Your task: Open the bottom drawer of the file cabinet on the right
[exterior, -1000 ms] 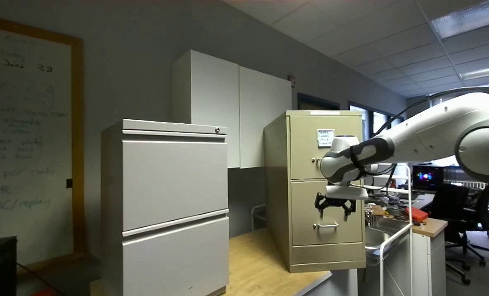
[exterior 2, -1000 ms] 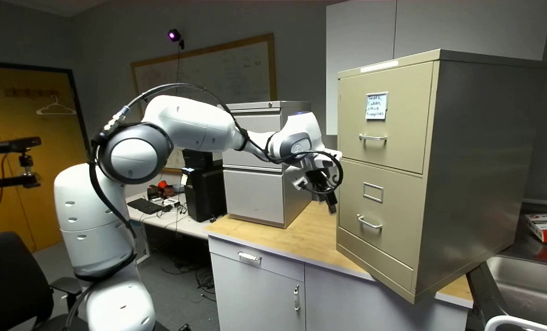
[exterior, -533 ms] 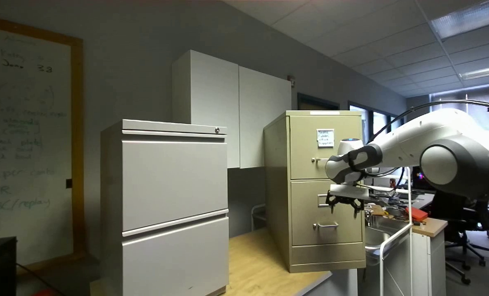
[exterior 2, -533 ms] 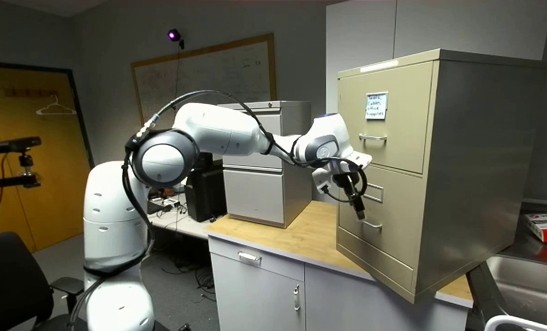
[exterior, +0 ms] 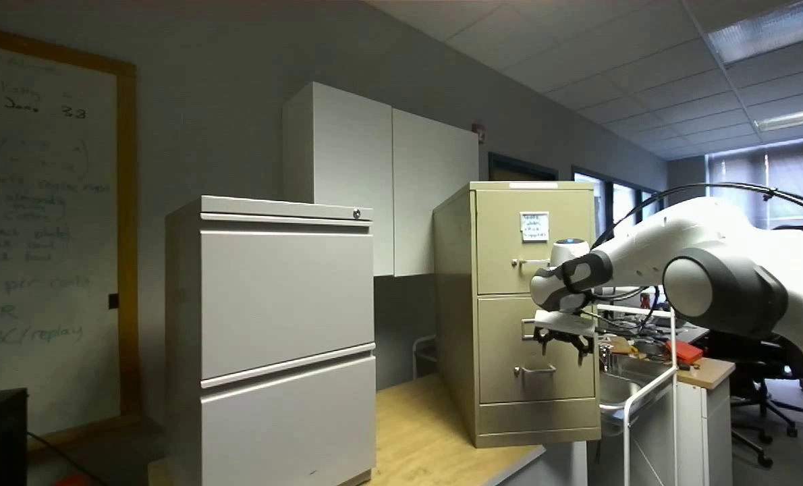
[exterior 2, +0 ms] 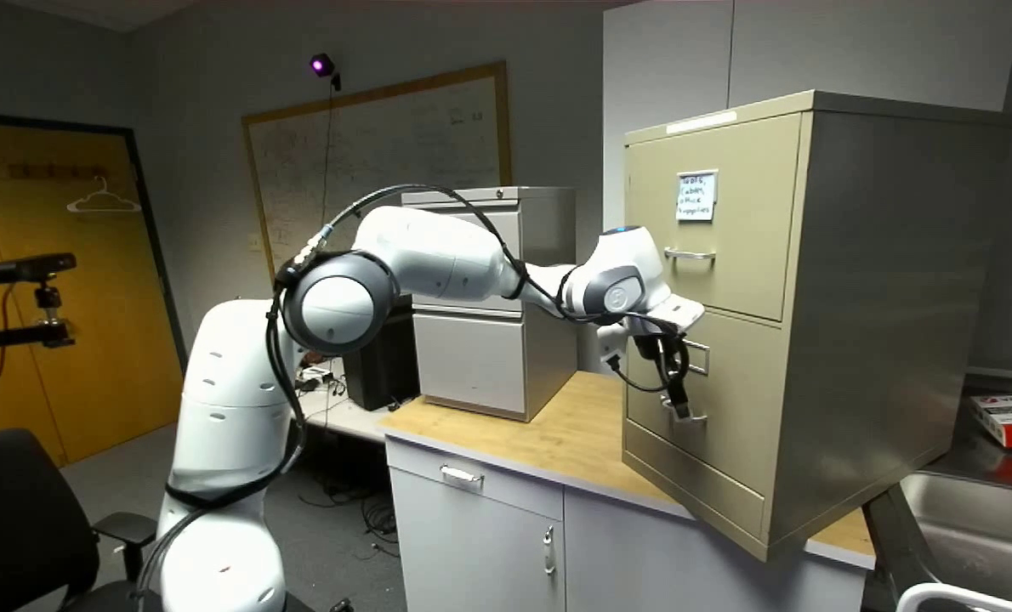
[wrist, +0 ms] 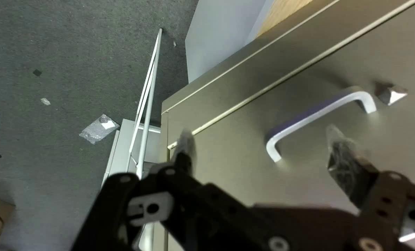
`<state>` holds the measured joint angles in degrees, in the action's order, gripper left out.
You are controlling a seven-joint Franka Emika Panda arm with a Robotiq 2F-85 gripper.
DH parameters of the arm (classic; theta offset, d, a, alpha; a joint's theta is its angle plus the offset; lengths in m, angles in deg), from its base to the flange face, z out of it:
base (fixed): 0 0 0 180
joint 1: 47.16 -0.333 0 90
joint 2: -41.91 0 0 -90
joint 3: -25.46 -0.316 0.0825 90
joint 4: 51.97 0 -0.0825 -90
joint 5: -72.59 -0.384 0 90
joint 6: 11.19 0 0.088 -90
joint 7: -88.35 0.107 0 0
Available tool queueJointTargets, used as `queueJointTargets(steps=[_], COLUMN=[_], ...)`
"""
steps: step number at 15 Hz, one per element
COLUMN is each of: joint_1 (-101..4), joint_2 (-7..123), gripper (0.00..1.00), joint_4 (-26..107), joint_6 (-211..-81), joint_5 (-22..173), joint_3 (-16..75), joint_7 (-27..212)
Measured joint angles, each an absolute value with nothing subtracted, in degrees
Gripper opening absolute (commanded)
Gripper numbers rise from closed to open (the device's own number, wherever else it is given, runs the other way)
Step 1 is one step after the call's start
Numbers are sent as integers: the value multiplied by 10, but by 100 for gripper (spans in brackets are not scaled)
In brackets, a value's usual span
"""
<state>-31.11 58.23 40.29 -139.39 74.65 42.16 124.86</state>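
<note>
The tall beige-tan file cabinet (exterior: pixel 457 317) stands on the counter and also shows in an exterior view (exterior 2: pixel 889 297). Its bottom drawer (exterior: pixel 499 344) is closed, with a silver pull (exterior: pixel 540 370) and a lock knob beside it. My gripper (exterior: pixel 563 352) is open and empty in front of this drawer. In an exterior view the gripper (exterior 2: pixel 682 412) points down and its fingertips overlap the pull. In the wrist view the pull (wrist: pixel 319 116) lies beyond the spread fingertips, nearer the right finger. No contact with it is visible. The drawer front (wrist: pixel 235 167) fills the space between the fingers.
A closed upper drawer (exterior 2: pixel 748 212) with a label card sits above. A light-grey cabinet (exterior: pixel 287 304) stands apart on the wooden counter (exterior: pixel 408 418). A sink (exterior 2: pixel 974 531) and a white rail frame (wrist: pixel 148 94) are beside the beige cabinet.
The arm has moved forward to the cabinet front and the gripper has come lower, near the pull's level. The gripper stays open. The bottom drawer has not moved.
</note>
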Motion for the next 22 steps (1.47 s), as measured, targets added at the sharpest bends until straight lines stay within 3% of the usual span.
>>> queueJointTargets(steps=[7, 22], joint_1=[-312, -325], joint_2=[637, 635], gripper=[100, 100], joint_4=[347, 356], joint_6=[-1405, -1419], joint_5=[743, 766], joint_3=[427, 438], joint_7=[1294, 1310])
